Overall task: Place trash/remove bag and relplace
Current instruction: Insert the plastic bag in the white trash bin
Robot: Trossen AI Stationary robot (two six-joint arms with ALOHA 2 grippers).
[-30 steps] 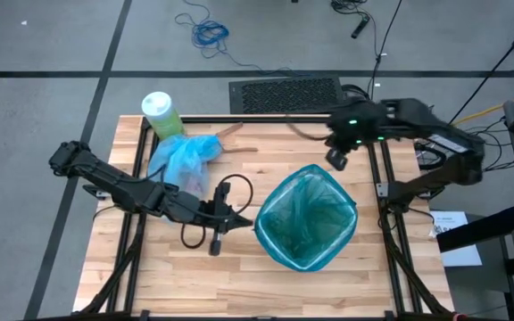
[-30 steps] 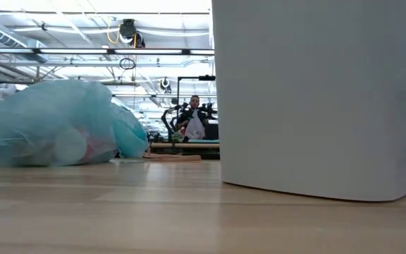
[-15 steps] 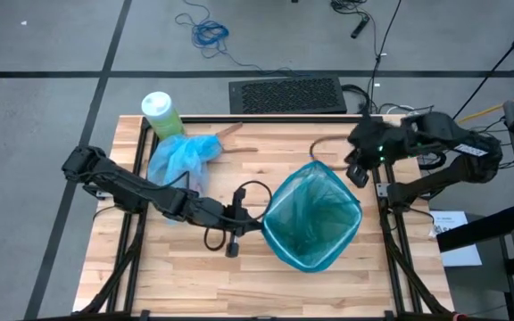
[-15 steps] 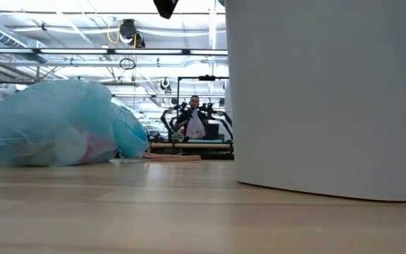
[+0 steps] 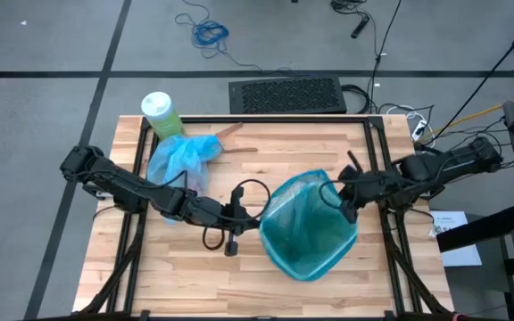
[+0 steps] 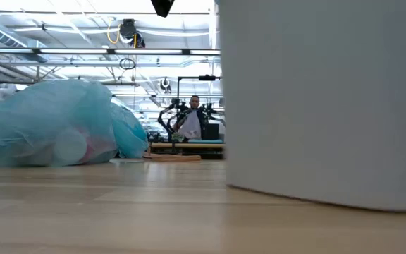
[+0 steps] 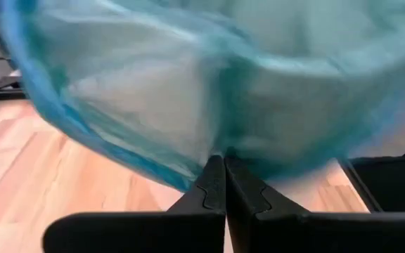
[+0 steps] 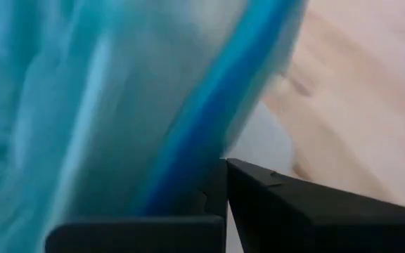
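So the white wastebasket (image 5: pixel 309 225) sits a bit right of the middle of the table (image 5: pixel 328 138), lined with a fresh teal-green bag (image 5: pixel 315 234) whose hem is folded over the rim, and both arms are on it, 1 on each side. The left gripper (image 5: pixel 255 217) is right against the basket's left rim; in the left wrist view its 2 fingers (image 7: pixel 223 186) are pressed together with the teal plastic pinched where they meet, so it looks clamped on the liner's edge. The right gripper (image 5: pixel 344 198) is at the opposite rim, on the right and slightly toward the far side; its wrist view shows the jaws closed right at the rolled hem, probably nipping it too, though that's harder to be sure of. The old bag (image 5: pixel 182 158), the light blue one with the trash (image 6: pixel 69 144) bunched inside, lies left of the basket near the table's far-left corner, just beside the green bottle (image 5: pixel 160 113) and well apart from both grippers. The basket looks tipped or skewed between the 2 grips. The line between the 2 pinch points runs roughly left-right across the basket mouth, so any stretching or seating of the hem probably happens along that axis, with each arm working its own nearer side.
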